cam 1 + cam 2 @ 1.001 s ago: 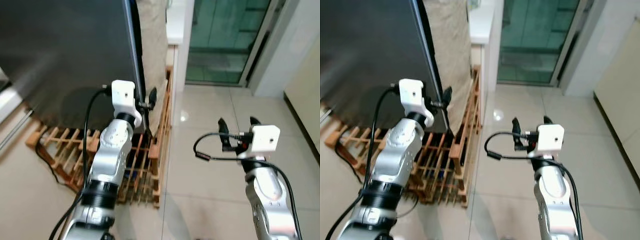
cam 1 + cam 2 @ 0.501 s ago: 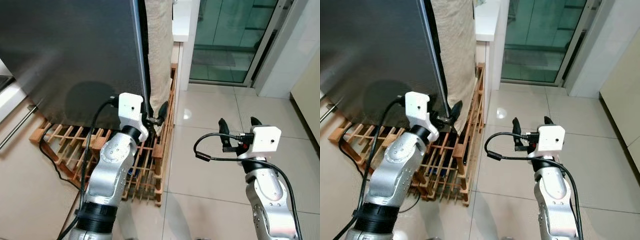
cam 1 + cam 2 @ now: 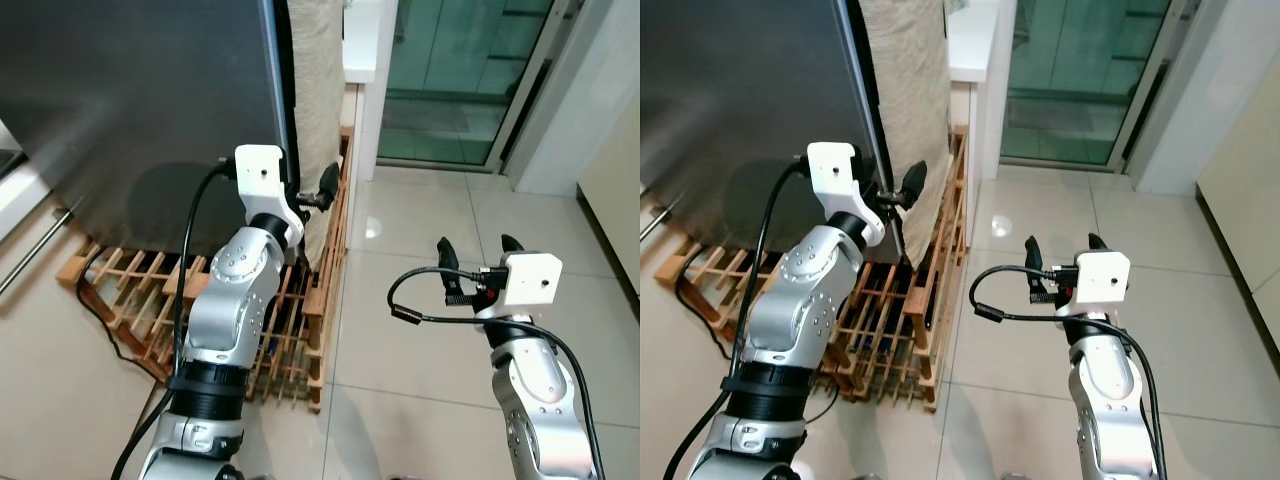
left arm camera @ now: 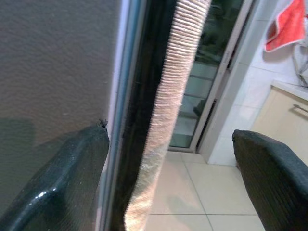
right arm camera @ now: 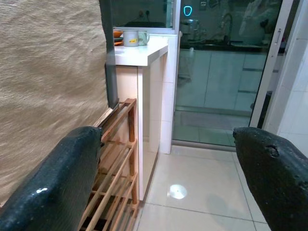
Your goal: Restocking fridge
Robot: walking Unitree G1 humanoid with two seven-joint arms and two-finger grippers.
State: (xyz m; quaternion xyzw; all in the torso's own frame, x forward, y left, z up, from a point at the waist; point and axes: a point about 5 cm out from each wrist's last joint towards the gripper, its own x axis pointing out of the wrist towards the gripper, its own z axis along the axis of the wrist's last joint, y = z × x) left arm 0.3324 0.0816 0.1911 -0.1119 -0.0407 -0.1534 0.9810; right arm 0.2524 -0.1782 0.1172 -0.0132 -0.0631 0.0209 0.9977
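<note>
Dark grey fridge door [image 3: 130,110], left gripper [image 3: 305,197] spread open straddling its edge, gripping nothing, right gripper [image 3: 480,248] open, empty, over tiled floor [image 3: 420,330]

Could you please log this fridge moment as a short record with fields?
fridge: dark door, shut, on the robot's left
left gripper: open, raised at the door's right edge, fingers either side of it
right gripper: open, empty, held over the tiled floor
beside fridge: beige textured cover, wooden rack below
background: glass sliding door
</note>
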